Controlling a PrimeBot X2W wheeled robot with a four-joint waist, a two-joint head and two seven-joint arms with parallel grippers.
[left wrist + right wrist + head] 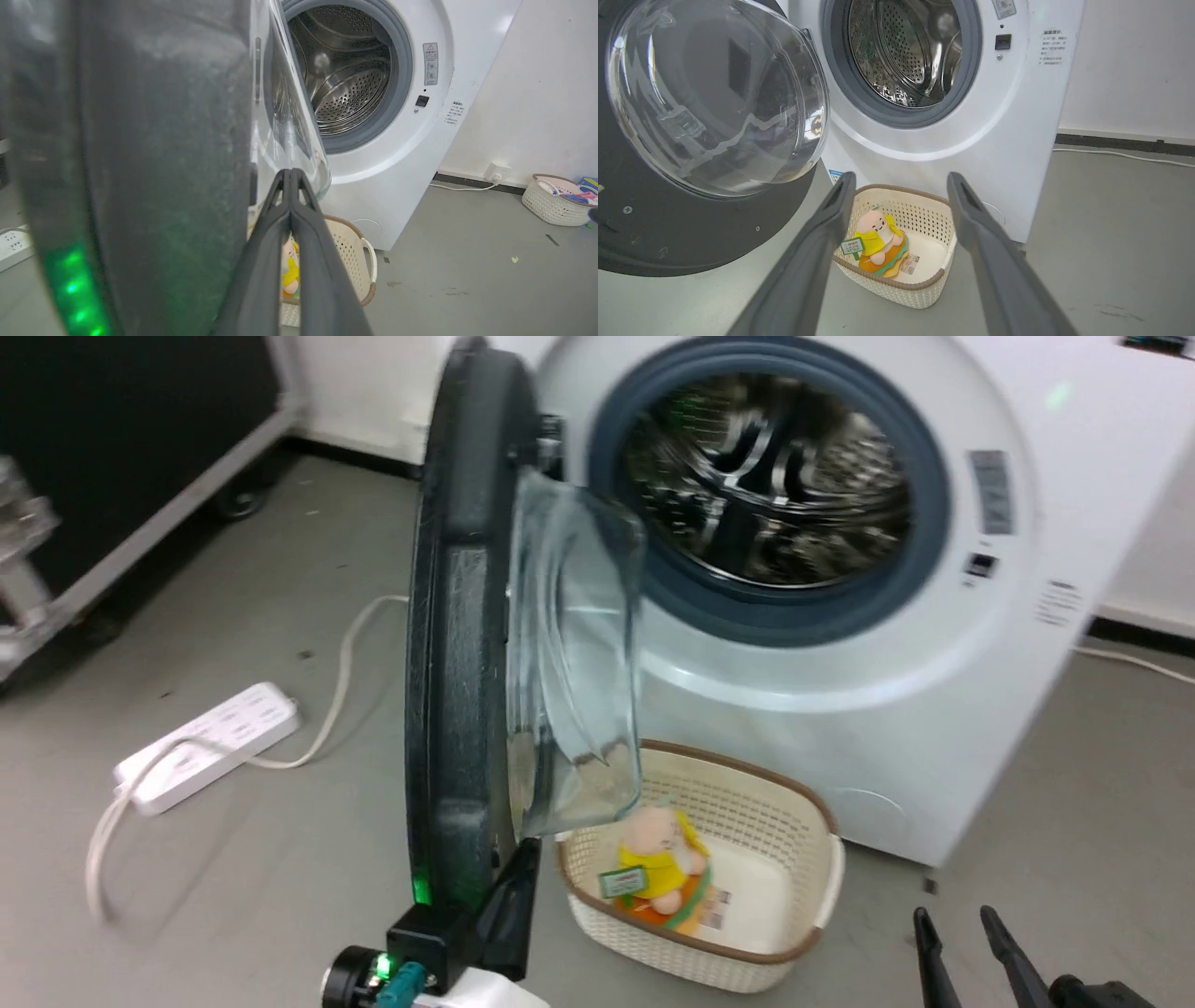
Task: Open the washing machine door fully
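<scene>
Grey floor, white power strip, cream basket, washing machine door open

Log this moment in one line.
round black-rimmed glass washing machine door: open, edge-on | left gripper: shut, by door's inner side | right gripper: open, empty

The washing machine door juts edge-on from the washing machine. A power strip lies at the door's 9 o'clock, a basket at its 5 o'clock; the floor farther out at 4 o'clock lies bare.
</scene>
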